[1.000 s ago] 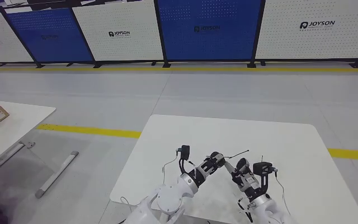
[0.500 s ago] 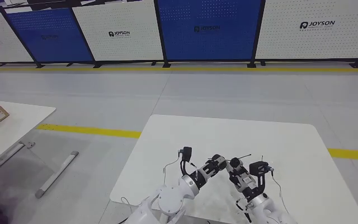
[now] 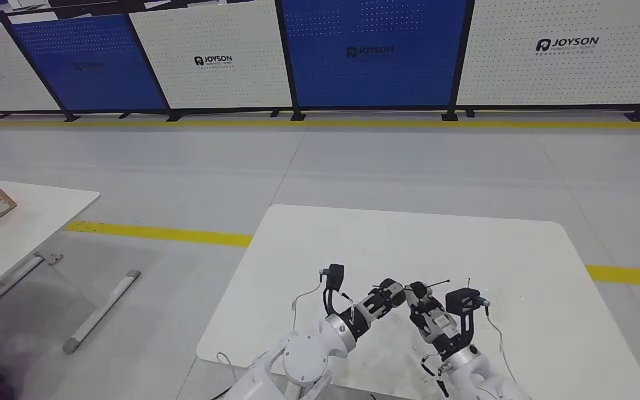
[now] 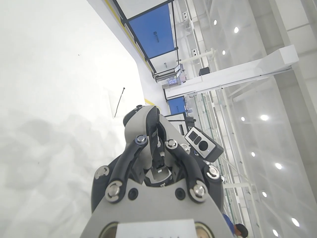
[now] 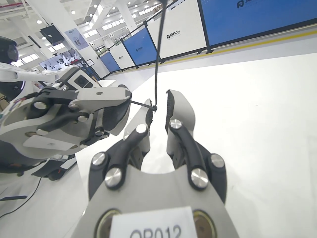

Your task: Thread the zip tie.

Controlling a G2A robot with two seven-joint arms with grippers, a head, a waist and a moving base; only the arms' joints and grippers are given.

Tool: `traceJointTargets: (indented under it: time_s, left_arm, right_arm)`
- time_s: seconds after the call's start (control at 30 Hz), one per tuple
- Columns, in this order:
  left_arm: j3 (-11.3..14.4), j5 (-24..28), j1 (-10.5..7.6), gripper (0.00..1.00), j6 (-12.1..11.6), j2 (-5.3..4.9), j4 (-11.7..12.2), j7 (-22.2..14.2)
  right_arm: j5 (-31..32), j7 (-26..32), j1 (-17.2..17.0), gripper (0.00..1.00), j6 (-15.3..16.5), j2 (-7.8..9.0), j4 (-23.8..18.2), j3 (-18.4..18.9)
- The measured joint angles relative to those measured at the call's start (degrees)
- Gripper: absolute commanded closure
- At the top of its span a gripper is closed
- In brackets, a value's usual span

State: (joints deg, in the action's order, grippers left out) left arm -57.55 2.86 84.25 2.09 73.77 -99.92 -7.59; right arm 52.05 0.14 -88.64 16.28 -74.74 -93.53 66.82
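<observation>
Zip tie (image 5: 158, 50), thin, black and blocky-headed, rises between the narrowly parted jaws of the right gripper (image 5: 159, 102); just beside it, the left gripper (image 5: 129, 102) pinches the tail.

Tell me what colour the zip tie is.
Plain black. The zip tie shows best in the right wrist view.

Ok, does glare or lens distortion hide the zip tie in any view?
Left wrist view: table blown out to flat white, yet the zip tie reads dark against it. Right wrist view: wide lens bows the fence panels, tie clear.
</observation>
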Motion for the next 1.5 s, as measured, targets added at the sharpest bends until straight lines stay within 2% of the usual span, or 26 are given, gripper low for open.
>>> traceJointTargets:
  time_s: [0.37, 1.17, 1.2, 1.3, 1.5]
  left_arm:
    - [0.08, 0.13, -0.16, 1.00, -0.39, -0.03, 0.39, 0.42]
    - [-0.56, 1.62, 0.69, 1.00, -4.99, -0.15, -0.79, 1.55]
    - [-0.55, 1.37, 0.67, 1.00, -4.73, -0.16, -0.60, 1.68]
    - [-0.43, 1.16, 0.33, 1.00, -3.91, -0.11, 0.03, 2.18]
    - [0.11, 0.58, -0.68, 1.00, -2.27, 0.07, 1.03, 2.96]
  right_arm:
    - [0.09, -0.23, -0.02, 1.00, -0.19, 0.08, 0.19, -0.11]
    - [-0.32, 0.55, 0.40, 1.00, -0.07, 0.22, 1.24, -0.62]
    - [-0.51, 0.52, 0.31, 0.83, 0.22, 0.25, 1.15, -0.57]
    - [-0.33, 0.97, 0.09, 0.66, 0.78, 0.37, 0.80, -0.44]
    - [-0.45, 0.97, -0.43, 0.73, 0.52, 0.54, -0.02, 0.11]
